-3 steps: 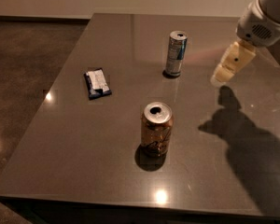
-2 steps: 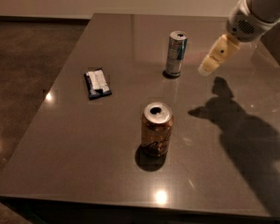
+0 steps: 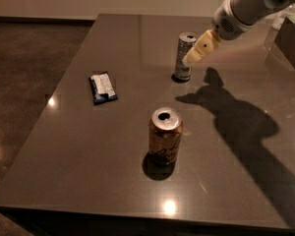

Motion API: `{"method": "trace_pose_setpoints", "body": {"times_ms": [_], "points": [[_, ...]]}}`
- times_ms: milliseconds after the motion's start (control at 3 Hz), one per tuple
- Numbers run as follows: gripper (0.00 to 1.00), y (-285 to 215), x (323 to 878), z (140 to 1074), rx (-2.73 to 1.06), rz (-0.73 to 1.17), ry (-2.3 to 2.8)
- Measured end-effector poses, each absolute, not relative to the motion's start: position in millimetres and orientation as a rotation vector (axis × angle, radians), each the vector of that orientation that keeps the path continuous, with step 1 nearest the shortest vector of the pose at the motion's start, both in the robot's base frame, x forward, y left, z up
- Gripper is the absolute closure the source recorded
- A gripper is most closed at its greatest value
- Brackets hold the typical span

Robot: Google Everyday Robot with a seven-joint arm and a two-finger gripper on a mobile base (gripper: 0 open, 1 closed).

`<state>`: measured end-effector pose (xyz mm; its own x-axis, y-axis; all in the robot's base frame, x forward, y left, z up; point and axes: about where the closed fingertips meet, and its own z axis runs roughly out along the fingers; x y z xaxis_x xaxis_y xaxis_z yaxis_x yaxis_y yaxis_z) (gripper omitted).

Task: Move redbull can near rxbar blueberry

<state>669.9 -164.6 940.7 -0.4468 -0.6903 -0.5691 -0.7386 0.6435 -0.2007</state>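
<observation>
The redbull can [image 3: 184, 57] stands upright at the far middle of the table, slim, silver and blue. The rxbar blueberry [image 3: 103, 87] lies flat to its left, dark blue with a white label. My gripper [image 3: 199, 49] comes in from the upper right on a white arm and hangs right beside the can's right side, its cream fingertips [image 3: 202, 46] overlapping the can's edge. It holds nothing that I can see.
A wider gold can [image 3: 165, 136] stands upright nearer the front middle of the table. A dark box [image 3: 291, 41] sits at the far right edge. The dark table [image 3: 78, 151] drops off to the floor on the left.
My gripper has moved left and slightly toward the redbull can, from well right of it to right beside it. The cans and the bar have not moved.
</observation>
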Motion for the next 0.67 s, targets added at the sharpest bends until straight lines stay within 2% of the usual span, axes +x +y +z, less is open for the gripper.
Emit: {"method": "trace_pose_setpoints", "body": {"times_ms": [333,667], "points": [[0.00,-151,687,933,-1.094,0.138,2.222],[0.13,-139,693,928,-1.099,0.181,2.205]]}}
